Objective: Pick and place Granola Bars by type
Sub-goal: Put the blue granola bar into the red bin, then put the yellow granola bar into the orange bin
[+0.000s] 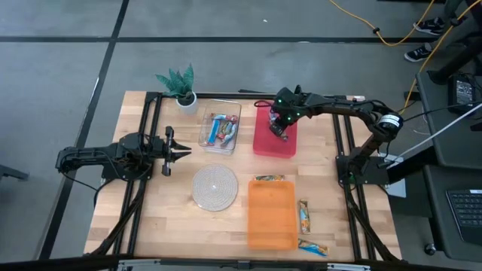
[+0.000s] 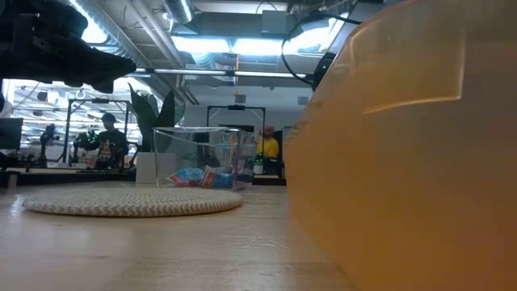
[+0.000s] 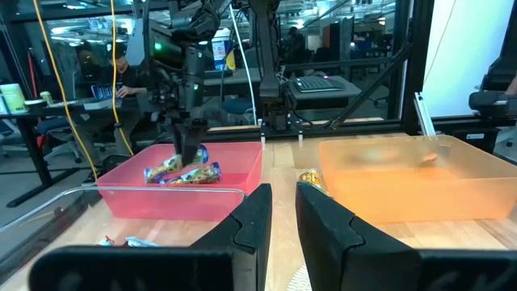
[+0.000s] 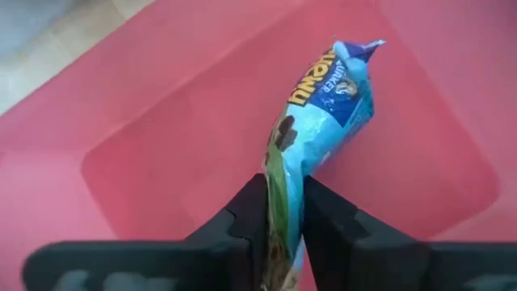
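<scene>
My right gripper (image 1: 279, 129) is down inside the red bin (image 1: 275, 147) and is shut on a granola bar with a light blue wrapper (image 4: 323, 113). In the left wrist view the right gripper (image 3: 191, 153) stands over two shiny wrappers (image 3: 182, 172) low in that bin. Several blue bars lie in the clear bin (image 1: 218, 129). Three tan-and-blue bars lie on the table: one (image 1: 269, 178) at the orange bin's far edge, two (image 1: 303, 214) (image 1: 312, 247) to its right. My left gripper (image 1: 187, 150) hovers at the table's left, holding nothing, with a narrow gap between its fingers (image 3: 284, 194). My right gripper pinches the blue-wrapped bar between its two fingers near its middle (image 4: 283, 162), coming from above and pointing down into the red bin. The bar runs on along the fingers, with its crimped far end (image 4: 355, 52) low over the bin floor. Whether that end touches the floor, I cannot tell.
The orange bin (image 1: 271, 214) stands near the table's front and fills the right of the low view (image 2: 404, 145). A round woven mat (image 1: 215, 187) lies at the middle, and a small potted plant (image 1: 179, 86) stands at the far left. People sit in the room beyond.
</scene>
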Motion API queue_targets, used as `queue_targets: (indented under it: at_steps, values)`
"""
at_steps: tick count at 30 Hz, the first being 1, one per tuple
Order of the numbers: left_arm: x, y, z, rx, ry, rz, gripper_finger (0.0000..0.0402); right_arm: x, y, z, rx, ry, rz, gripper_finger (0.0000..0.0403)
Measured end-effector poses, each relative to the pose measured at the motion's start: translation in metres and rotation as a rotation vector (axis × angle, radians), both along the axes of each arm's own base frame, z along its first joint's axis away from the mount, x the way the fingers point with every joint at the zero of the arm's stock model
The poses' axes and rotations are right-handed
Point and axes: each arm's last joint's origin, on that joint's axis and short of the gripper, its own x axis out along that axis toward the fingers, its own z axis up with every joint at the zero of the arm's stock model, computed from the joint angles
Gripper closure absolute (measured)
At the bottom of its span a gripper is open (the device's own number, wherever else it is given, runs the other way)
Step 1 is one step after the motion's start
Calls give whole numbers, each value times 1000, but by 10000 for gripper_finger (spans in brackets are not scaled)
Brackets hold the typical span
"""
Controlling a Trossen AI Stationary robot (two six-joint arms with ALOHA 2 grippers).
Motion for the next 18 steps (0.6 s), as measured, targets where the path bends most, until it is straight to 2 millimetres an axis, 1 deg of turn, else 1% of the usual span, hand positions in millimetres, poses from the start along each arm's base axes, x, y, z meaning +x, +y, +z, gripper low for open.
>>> queue_targets:
  at_steps: [6, 10, 13, 18]
  values:
    - [0, 0, 0, 0, 0, 0, 347, 7, 14, 0, 41, -8, 24, 288]
    - [0, 0, 0, 0, 0, 0, 347, 8, 28, 3, 68, 10, 30, 256]
    - [0, 0, 0, 0, 0, 0, 347, 7, 42, 15, 23, 16, 26, 236]
    - [0, 0, 0, 0, 0, 0, 347, -5, 70, 49, -81, -13, -17, 217]
